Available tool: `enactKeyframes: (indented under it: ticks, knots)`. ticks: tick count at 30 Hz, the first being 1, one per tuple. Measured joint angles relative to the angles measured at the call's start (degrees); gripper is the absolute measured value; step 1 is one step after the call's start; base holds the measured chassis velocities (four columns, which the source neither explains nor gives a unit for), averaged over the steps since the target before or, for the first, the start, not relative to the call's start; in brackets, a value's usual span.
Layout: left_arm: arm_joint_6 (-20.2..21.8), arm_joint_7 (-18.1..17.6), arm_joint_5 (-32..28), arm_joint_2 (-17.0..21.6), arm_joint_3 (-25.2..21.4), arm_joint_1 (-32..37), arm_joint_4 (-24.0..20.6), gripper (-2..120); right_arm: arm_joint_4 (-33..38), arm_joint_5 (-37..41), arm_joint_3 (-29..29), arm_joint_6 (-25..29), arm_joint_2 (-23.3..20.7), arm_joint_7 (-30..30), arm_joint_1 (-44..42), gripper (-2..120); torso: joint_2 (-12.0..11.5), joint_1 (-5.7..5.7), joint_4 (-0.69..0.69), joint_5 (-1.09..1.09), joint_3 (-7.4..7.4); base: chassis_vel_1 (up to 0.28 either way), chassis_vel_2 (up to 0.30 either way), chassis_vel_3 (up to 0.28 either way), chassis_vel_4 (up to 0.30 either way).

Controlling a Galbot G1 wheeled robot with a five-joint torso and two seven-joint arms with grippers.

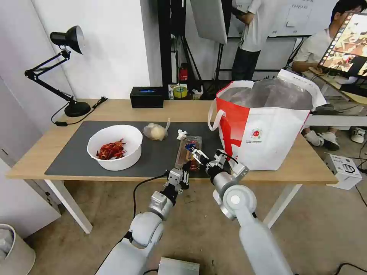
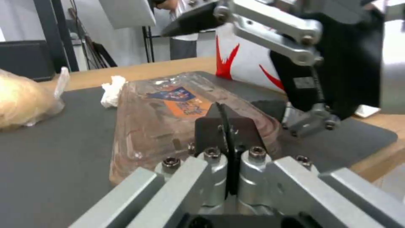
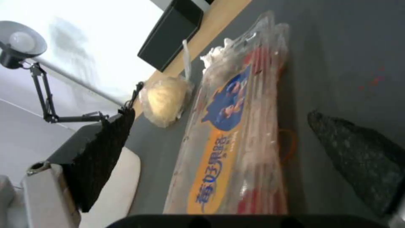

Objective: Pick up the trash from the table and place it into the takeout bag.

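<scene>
While the table (image 1: 114, 110) carries the lamp and the black box behind its grey mat (image 1: 76, 149), I see the takeout bag (image 1: 275, 137) standing at its right end, the white bowl (image 1: 114, 147) to the left, then the clamshell tray (image 1: 187, 149), the bagged bun (image 1: 155, 131) and the tissue (image 1: 181, 134) between them. My right gripper (image 1: 198, 154) hangs spread wide over the tray's near end. My left gripper (image 1: 185, 177) waits at the table's front edge, fingers (image 2: 227, 129) pressed together on nothing.

The head camera looks down from above and forward, taking in the whole table (image 1: 114, 110) from some way back. Each wrist camera sits low and close over the dark mat (image 2: 50, 148), the left one facing forward and a little right, the right one forward and left. All three share the clear tray (image 1: 187, 151) lying on it.
</scene>
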Motion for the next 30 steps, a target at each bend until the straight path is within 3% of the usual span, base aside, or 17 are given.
enactKeyframes:
  ticks: [16, 19, 21, 30]
  knots:
    - [-0.27, -0.01, -0.02, -0.59, -0.01, 1.03, 0.87, 0, -0.63, -1.71, -0.29, -0.07, 0.23, 0.37, -0.33, 97, 0.01, -0.02, -0.01, 0.00, -0.01, 0.000, 0.000, 0.000, 0.000]
    - [-0.29, -0.06, -0.03, -0.51, -0.04, 1.24, 0.69, 8, -0.89, -2.19, -0.37, -0.48, 0.55, 0.58, -0.39, 82, 0.01, -0.01, 0.00, 0.00, 0.00, 0.000, 0.000, 0.000, 0.000]
    - [-0.29, -0.07, -0.03, -0.54, -0.04, 1.25, 0.68, 9, -0.91, -2.32, -0.44, -0.54, 0.59, 0.58, -0.45, 79, 0.01, -0.01, 0.00, 0.00, -0.01, 0.000, 0.000, 0.000, 0.000]
    - [-0.29, -0.16, -0.02, -0.90, 0.01, 1.17, 0.68, 13, -0.95, -2.92, -0.66, -0.60, 0.89, 0.56, -1.03, 43, 0.01, -0.01, 0.00, 0.01, 0.00, 0.000, 0.000, 0.000, 0.000]
